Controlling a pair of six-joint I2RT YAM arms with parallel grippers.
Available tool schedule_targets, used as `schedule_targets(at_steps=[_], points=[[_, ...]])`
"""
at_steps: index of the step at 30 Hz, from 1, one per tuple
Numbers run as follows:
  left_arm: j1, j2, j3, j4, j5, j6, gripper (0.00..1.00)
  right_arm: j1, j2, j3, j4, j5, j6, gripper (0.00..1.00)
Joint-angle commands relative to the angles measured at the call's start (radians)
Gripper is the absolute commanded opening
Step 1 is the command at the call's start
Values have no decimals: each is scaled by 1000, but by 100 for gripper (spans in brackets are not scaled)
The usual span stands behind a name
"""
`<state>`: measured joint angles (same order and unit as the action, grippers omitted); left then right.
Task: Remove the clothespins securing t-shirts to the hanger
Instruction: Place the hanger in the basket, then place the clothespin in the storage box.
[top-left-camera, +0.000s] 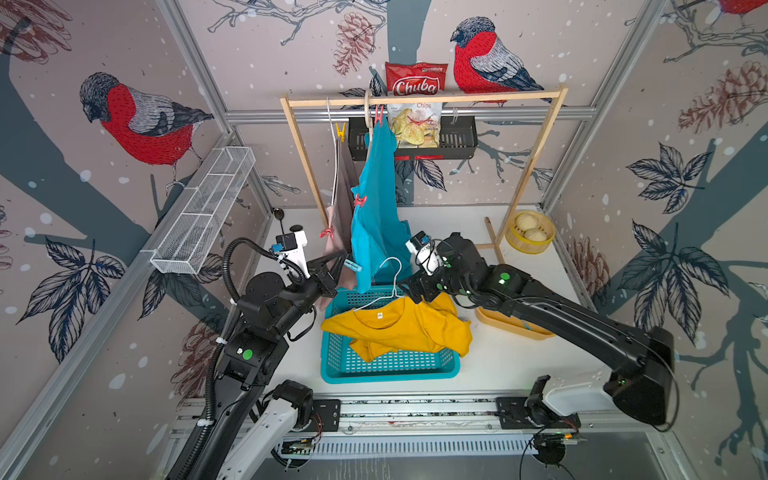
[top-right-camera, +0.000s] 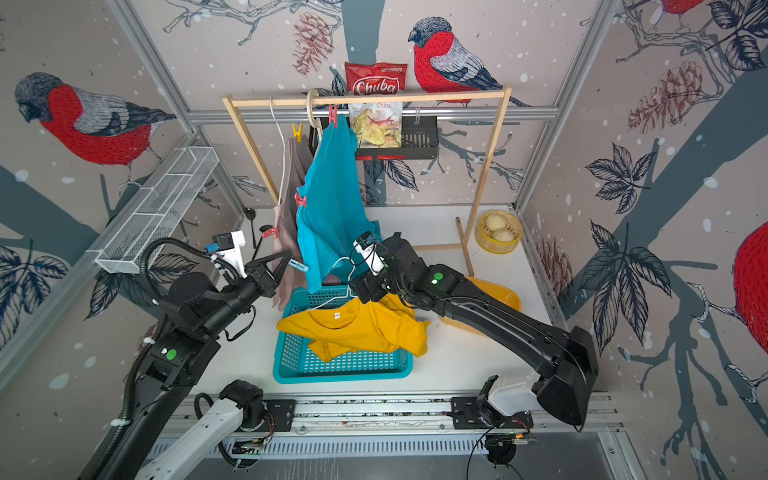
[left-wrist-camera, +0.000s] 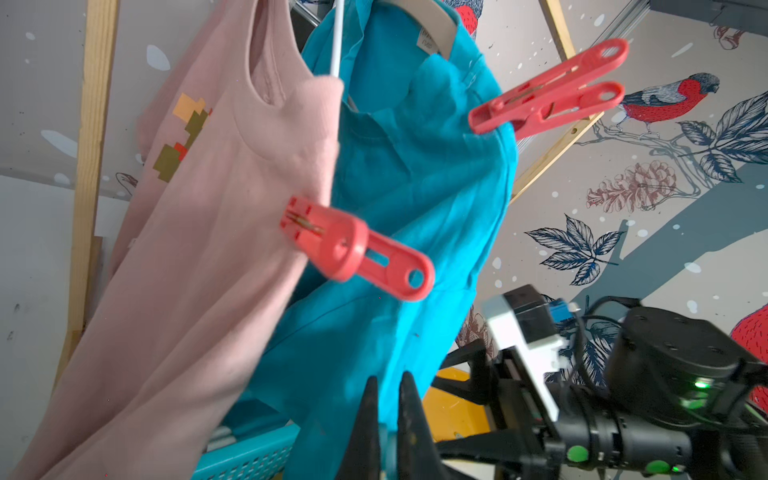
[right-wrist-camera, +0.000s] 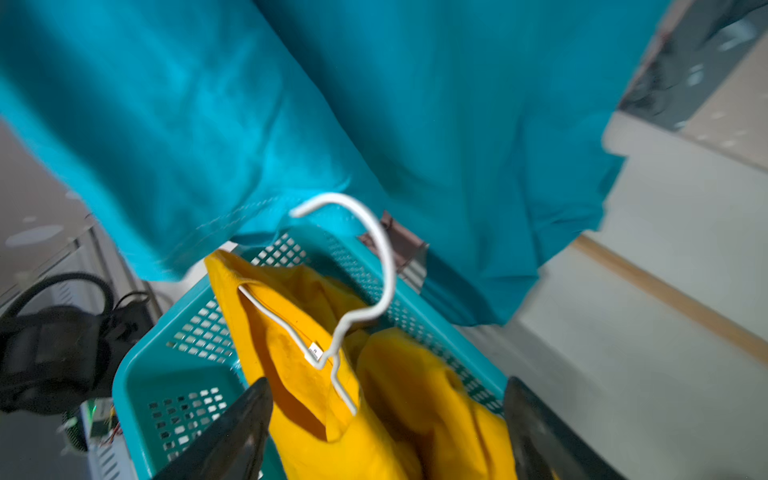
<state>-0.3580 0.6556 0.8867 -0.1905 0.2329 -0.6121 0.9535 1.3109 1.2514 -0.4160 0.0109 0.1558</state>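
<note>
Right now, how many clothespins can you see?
5: yellow pin atop the pink shirt, red pin lower on it; red pins on the teal shirt, top and mid-edge; blue pin in the left jaws. Others may be hidden.

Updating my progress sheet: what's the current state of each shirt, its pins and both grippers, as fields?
yellow t-shirt: in teal basket, on white hanger, no pins seen
teal t-shirt: hanging on rack, two red clothespins
pink t-shirt: hanging, yellow clothespin and one red clothespin
left gripper: shut on light blue clothespin
right gripper: open above yellow t-shirt
</note>
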Motion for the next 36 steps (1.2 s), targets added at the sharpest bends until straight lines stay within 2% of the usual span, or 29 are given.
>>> schedule_targets(at_steps=[1,3,6,10,14,22,26,27,29,31,33,34,36], points=[[-5,25,22,60,-15,-26,0,10,-106,-56,127,135,13,88],[-13,46,31,73,-7,-52,0,31,-144,-74,199,148,8,88],[-48,86,69,54,-1,-82,0,109,-120,-24,227,181,-52,87],[-118,128,98,54,-3,-99,0,210,24,121,167,175,-150,86],[-166,128,71,113,4,-126,0,238,132,221,108,213,-176,80],[-193,101,62,94,45,-103,0,238,149,239,106,222,-170,40],[-193,98,45,105,78,-89,0,237,143,240,97,211,-167,15],[-193,98,39,114,88,-87,0,237,139,237,96,207,-165,11],[-193,98,31,132,112,-69,1,237,130,230,95,204,-162,9],[-192,95,22,155,143,-33,13,232,117,223,90,198,-156,7],[-193,91,9,189,175,-6,21,224,93,205,95,201,-140,6],[-193,92,9,196,181,1,29,218,79,190,102,199,-132,6],[-193,94,13,189,173,27,51,198,42,149,120,195,-110,6]])
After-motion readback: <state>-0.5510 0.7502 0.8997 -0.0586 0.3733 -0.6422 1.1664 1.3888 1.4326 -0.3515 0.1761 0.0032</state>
